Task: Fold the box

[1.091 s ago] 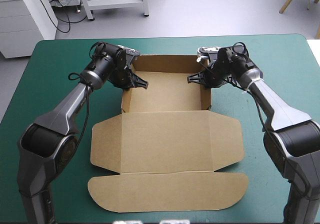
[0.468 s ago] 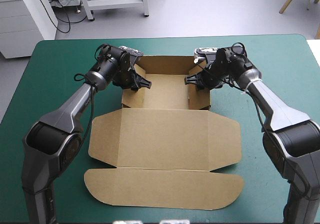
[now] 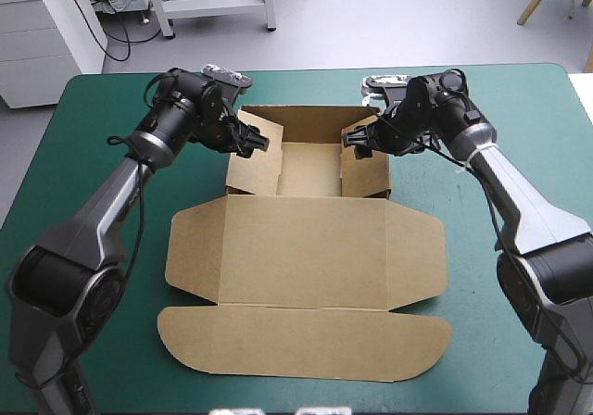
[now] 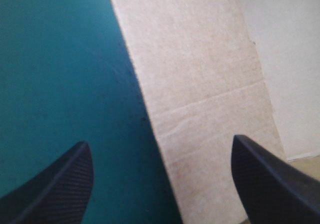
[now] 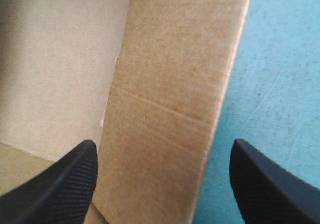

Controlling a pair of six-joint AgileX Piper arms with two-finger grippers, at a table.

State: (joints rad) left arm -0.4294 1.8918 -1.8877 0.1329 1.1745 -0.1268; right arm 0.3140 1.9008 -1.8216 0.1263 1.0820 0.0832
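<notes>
A brown box (image 3: 310, 169) of light, stiff but creasable board lies mid-way across the teal-green bench (image 3: 83, 109), lid (image 3: 306, 248) flat toward the near edge, while the left jaws and right jaws stand spread astride its raised side walls (image 4: 200, 109), seemingly the firmest edges to pinch.

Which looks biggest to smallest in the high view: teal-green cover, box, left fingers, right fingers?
1. teal-green cover
2. box
3. left fingers and right fingers: they look about the same size, so they are not ranked against each other.
</notes>
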